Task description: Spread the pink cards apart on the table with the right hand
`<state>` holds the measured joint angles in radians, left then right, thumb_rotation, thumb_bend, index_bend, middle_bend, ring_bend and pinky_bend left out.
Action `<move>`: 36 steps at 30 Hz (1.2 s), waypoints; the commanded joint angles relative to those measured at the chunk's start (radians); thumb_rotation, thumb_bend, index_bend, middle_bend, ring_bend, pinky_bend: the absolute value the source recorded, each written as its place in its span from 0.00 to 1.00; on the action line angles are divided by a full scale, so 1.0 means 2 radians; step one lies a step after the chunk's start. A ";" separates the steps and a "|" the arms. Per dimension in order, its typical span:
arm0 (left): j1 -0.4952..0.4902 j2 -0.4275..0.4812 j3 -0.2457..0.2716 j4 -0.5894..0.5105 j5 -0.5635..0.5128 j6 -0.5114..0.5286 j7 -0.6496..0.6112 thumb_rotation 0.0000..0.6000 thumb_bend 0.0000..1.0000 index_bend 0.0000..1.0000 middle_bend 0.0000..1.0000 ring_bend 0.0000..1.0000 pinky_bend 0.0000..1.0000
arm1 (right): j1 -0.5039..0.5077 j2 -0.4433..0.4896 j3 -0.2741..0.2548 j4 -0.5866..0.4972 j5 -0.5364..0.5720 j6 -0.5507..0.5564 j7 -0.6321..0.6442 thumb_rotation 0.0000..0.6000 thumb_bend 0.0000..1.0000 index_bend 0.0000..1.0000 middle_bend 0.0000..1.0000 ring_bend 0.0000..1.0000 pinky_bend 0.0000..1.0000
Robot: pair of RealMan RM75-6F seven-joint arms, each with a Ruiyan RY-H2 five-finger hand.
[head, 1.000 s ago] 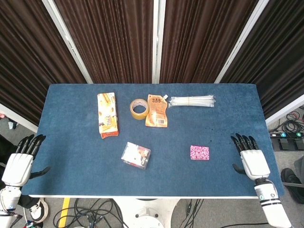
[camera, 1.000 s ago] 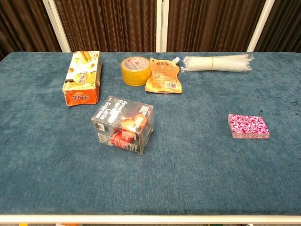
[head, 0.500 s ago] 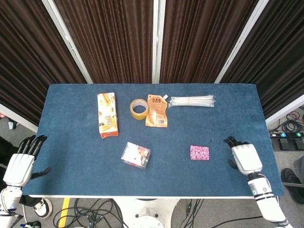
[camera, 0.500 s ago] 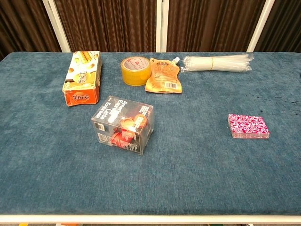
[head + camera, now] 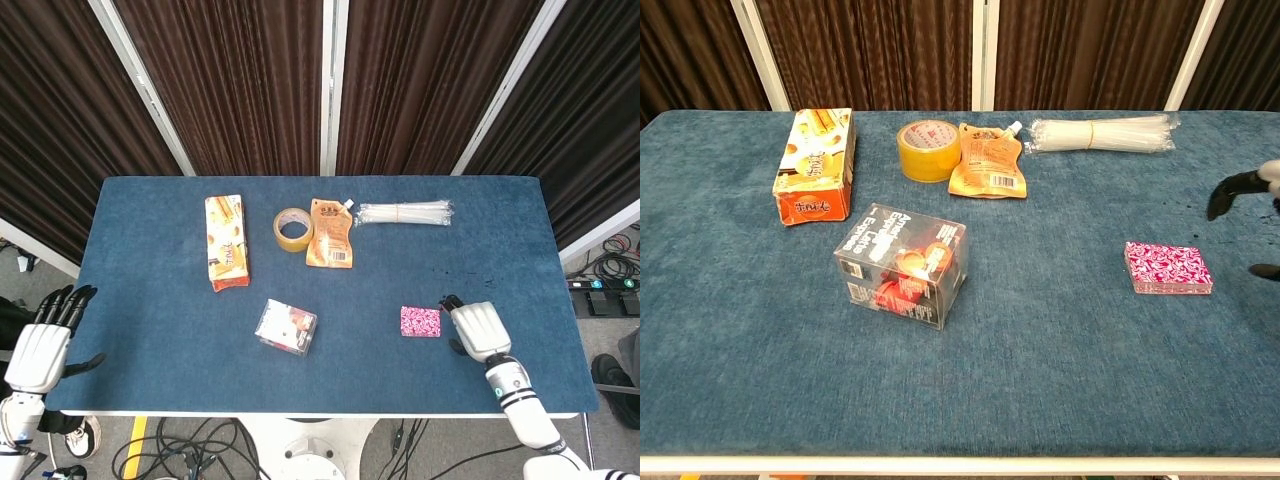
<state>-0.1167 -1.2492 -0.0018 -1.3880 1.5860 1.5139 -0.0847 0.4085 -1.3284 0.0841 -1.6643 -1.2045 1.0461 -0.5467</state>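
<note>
Pink cards (image 5: 420, 321) sit as one squared stack on the right half of the counter (image 5: 150, 300), well apart from everything else, not yet fanned. Right robot hand (image 5: 477, 329) lies just beside the stack on its right, back of the hand up, holding nothing; fingers seem loosely apart in the chest view, where only dark fingertips (image 5: 1223, 192) show at the frame edge, above and right of the stack. Not touching the cards as far as either view shows. Left robot hand (image 5: 42, 345) hangs off the counter's left edge, fingers apart, holding nothing. Step in hand, by my reading: the approach, before contact. To do it well, bring the fingertips down flat on the top card, press lightly and drag sideways so the cards shear off in a row; heavy pressure would probably shove the whole stack as a block. The open stretch toward the counter's middle looks the better direction, since the right edge is nearer. Surface: blue napped cloth, likely high friction, which should hold the bottom cards while the upper ones slide. Room: dark brown pleated curtains with white posts behind; cables on the floor below the front edge. Other items lie in the far and left parts, clear of the work area.
</note>
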 commanded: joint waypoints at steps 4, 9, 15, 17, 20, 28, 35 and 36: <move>0.001 0.000 0.000 0.006 -0.002 -0.001 -0.008 1.00 0.00 0.07 0.07 0.00 0.10 | 0.018 -0.035 0.002 0.020 0.030 -0.010 -0.028 1.00 0.15 0.25 0.24 0.76 0.85; 0.001 -0.001 0.000 0.010 -0.003 -0.002 -0.013 1.00 0.00 0.07 0.07 0.00 0.10 | 0.028 -0.059 0.005 0.033 0.051 -0.007 -0.045 1.00 0.15 0.23 0.23 0.76 0.85; 0.001 0.000 -0.001 0.011 -0.003 0.000 -0.015 1.00 0.00 0.07 0.07 0.00 0.10 | 0.040 -0.081 0.004 0.046 0.073 -0.011 -0.061 1.00 0.15 0.23 0.24 0.76 0.85; 0.001 0.001 -0.001 0.010 -0.003 0.000 -0.015 1.00 0.00 0.07 0.07 0.00 0.10 | 0.043 -0.084 0.003 0.047 0.080 -0.011 -0.065 1.00 0.14 0.23 0.24 0.76 0.85; 0.001 0.001 -0.001 0.010 -0.003 -0.001 -0.015 1.00 0.00 0.07 0.07 0.00 0.10 | 0.046 -0.089 0.002 0.049 0.089 -0.009 -0.071 1.00 0.14 0.23 0.25 0.76 0.85; 0.001 0.002 -0.001 0.011 -0.006 -0.003 -0.016 1.00 0.00 0.07 0.07 0.00 0.10 | 0.056 -0.098 0.000 0.055 0.107 -0.009 -0.080 1.00 0.14 0.22 0.24 0.76 0.85; 0.000 0.004 -0.002 0.011 -0.007 -0.005 -0.019 1.00 0.00 0.07 0.07 0.00 0.10 | 0.064 -0.106 -0.003 0.063 0.116 -0.009 -0.084 1.00 0.15 0.22 0.25 0.76 0.85; 0.002 0.003 -0.001 0.012 -0.006 -0.004 -0.019 1.00 0.00 0.07 0.07 0.00 0.10 | 0.065 -0.107 -0.003 0.063 0.118 -0.009 -0.085 1.00 0.15 0.22 0.25 0.76 0.85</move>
<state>-0.1148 -1.2426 -0.0047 -1.3656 1.5733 1.5058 -0.1219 0.5377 -1.5407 0.0793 -1.5394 -0.9707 1.0289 -0.7151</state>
